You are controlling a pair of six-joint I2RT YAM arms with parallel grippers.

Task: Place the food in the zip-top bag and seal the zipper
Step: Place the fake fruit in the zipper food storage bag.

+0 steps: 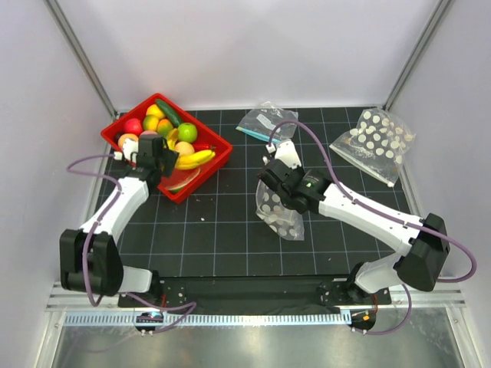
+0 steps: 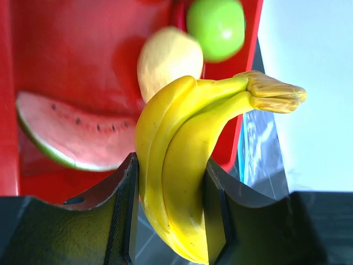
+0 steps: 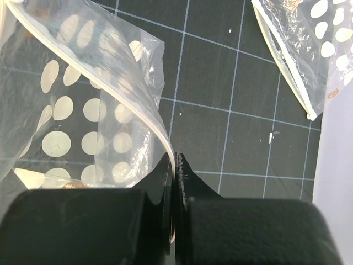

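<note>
Your left hand [image 2: 172, 185] clamps the yellow bananas [image 2: 182, 138] at the red tray [image 2: 71, 55]; your right hand [image 3: 175, 165] pinches the zipper [image 3: 94, 69] of the zip-top bag [image 3: 71, 127].

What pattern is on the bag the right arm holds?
White polka dots on the clear bag; right wrist view shows best.

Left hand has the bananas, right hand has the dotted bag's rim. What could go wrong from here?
1. The left hand grips the glossy, curved bananas near one end, so they might pivot or slip on the lift.
2. The right hand pinches the zipper at one spot only; the floppy zip-top bag may sag shut, leaving too narrow a mouth.
</note>
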